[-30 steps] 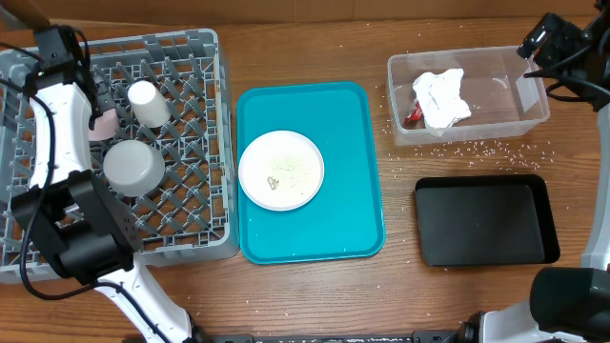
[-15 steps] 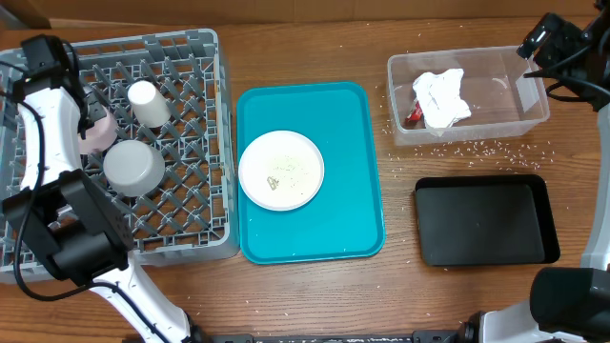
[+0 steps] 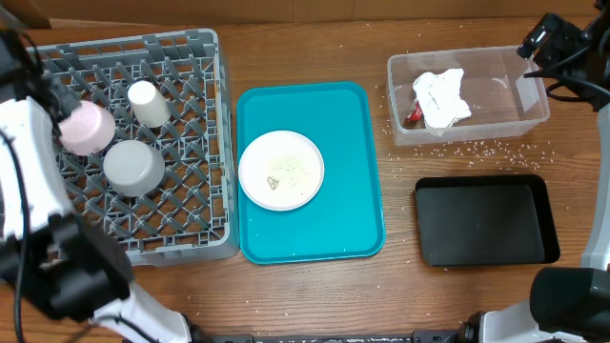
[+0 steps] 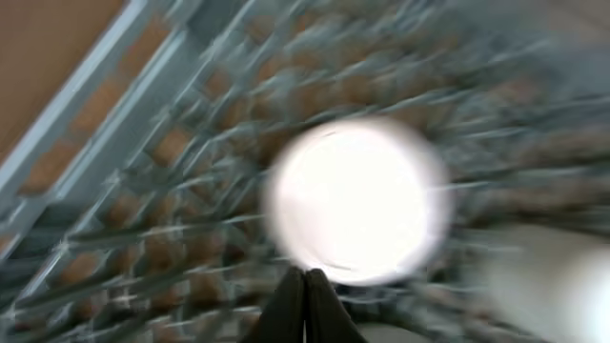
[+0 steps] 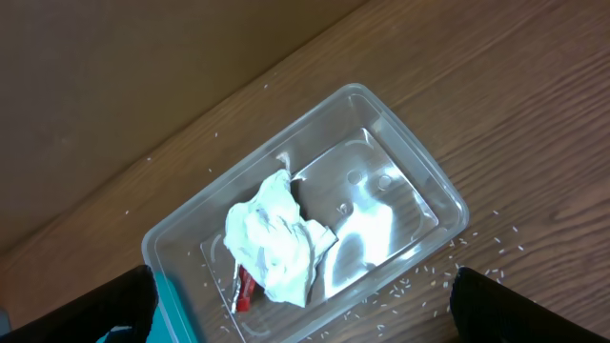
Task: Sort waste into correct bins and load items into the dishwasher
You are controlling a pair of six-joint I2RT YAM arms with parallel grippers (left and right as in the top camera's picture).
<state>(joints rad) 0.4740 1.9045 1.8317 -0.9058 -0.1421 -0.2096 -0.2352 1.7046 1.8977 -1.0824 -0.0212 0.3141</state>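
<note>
The grey dish rack (image 3: 181, 205) on the left holds a small white cup (image 3: 145, 103), a grey bowl (image 3: 133, 167) and a pale shallow bowl (image 3: 88, 127). My left gripper (image 4: 307, 283) is shut with nothing between its fingers, just below the blurred white bowl (image 4: 357, 200). A white plate (image 3: 280, 170) with a few grains lies on the teal tray (image 3: 343, 219). The clear tub (image 3: 519, 100) holds the crumpled napkin (image 3: 443, 95) and the red wrapper (image 3: 412, 116). Above the tub (image 5: 400, 200), my right gripper (image 5: 303, 286) hangs open and empty.
Rice grains (image 3: 477, 148) are scattered on the wood in front of the clear tub. The black tray (image 3: 486, 221) sits at the front right. My left arm (image 3: 24, 162) runs along the rack's left side.
My left arm has swung left across the rack, uncovering the pale shallow bowl it hid before. The right arm and everything else have stayed put, except that bowl, which has shifted.
</note>
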